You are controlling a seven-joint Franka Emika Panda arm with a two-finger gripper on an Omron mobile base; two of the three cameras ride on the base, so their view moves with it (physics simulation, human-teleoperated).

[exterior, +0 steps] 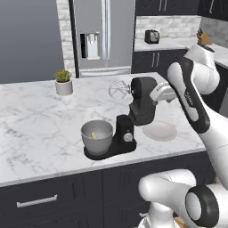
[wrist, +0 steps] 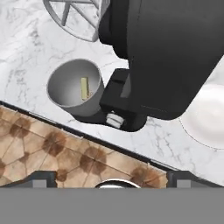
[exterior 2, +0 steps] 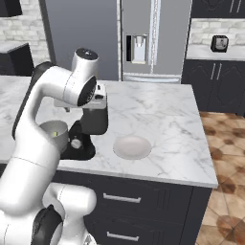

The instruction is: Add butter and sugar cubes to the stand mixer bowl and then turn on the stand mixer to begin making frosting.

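Left base view puts the mixer (exterior: 133, 118) near the front edge of the marble counter (exterior: 35, 129), its head tilted back and the whisk (exterior: 118, 90) lifted clear. Nearest the counter edge, the bowl (exterior: 97, 136) sits on the mixer's base, on the side away from the arm, with a small pale yellow lump, the butter (exterior: 94, 135), inside it. I cannot make out a sugar cube. A small knob (exterior: 128, 137) shows on the mixer's side near the base. Just beside the mixer, on the arm's side, lies a white plate (exterior: 160, 131). The gripper (exterior: 171, 95) hangs close behind the raised head; its fingers are spread. Well beyond the mixer stands a potted plant (exterior: 63, 82), then the fridge (exterior: 104, 35), with a toaster (exterior: 152, 36) on the far counter.
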